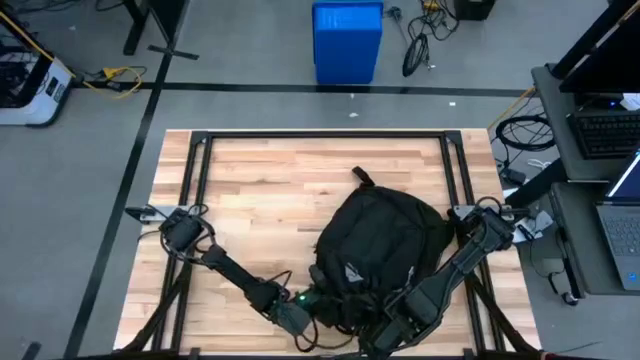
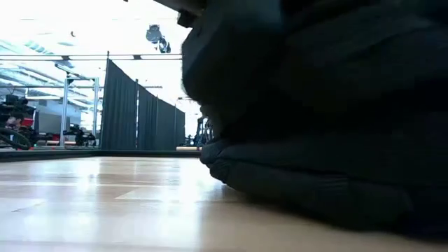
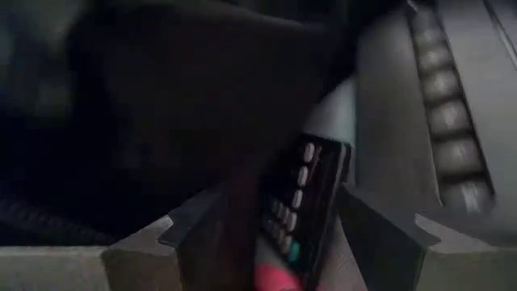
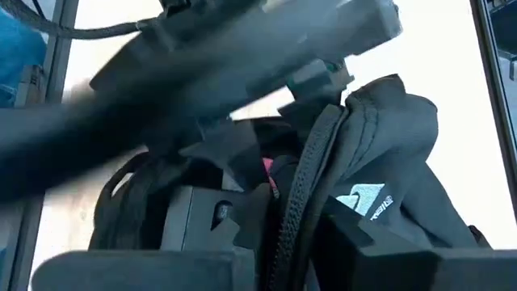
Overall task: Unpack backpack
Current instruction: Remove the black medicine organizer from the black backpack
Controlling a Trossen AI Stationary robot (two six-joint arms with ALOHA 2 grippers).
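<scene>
The backpack (image 1: pixel 385 250) lies on the near right part of the wooden bench (image 1: pixel 260 190), its white logo patch toward the near edge. Both arms converge on its near end. The left tool (image 3: pixel 266 242) is pushed into the dark opening of the bag, and a calculator (image 3: pixel 303 210) with rows of small keys sits between its fingers; I judge the left tool still open around the calculator, though the view itself is dim. The right tool (image 4: pixel 275 234) is at the bag's zipper edge beside the logo and appears to pinch the fabric rim, holding the mouth open, with something pink just inside.

The step in hand looks like reaching into the bag to grasp the first item. The next move calls for the left arm to grip the calculator and pull back toward the near left without snagging on the zipper, while the right tool keeps the opening lifted, then to set the calculator on bare wood well apart from the bag
</scene>
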